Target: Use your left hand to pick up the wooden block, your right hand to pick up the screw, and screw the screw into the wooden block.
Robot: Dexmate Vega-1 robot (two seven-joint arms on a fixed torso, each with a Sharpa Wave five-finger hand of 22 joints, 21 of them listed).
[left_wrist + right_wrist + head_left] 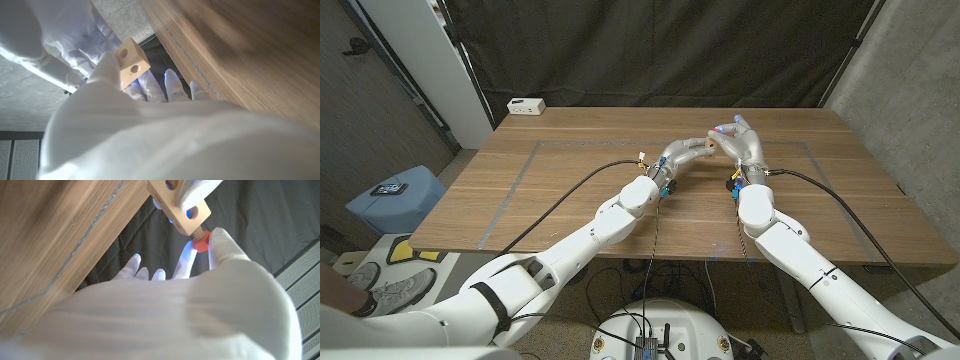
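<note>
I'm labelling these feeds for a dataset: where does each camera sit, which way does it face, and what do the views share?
Head view: on the robot's head, facing down over the wooden table; both arms show, left hand meeting right hand.
Left wrist view: on the left wrist, looking along the left hand's palm at the wooden block it holds.
Right wrist view: on the right wrist, looking along the right hand pinching the red screw at the block.
Shared: both wrist views show the block and table edge.

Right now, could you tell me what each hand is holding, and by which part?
The left hand grips the wooden block by its sides. The right hand pinches the screw by its red head, its tip at the block.
</note>
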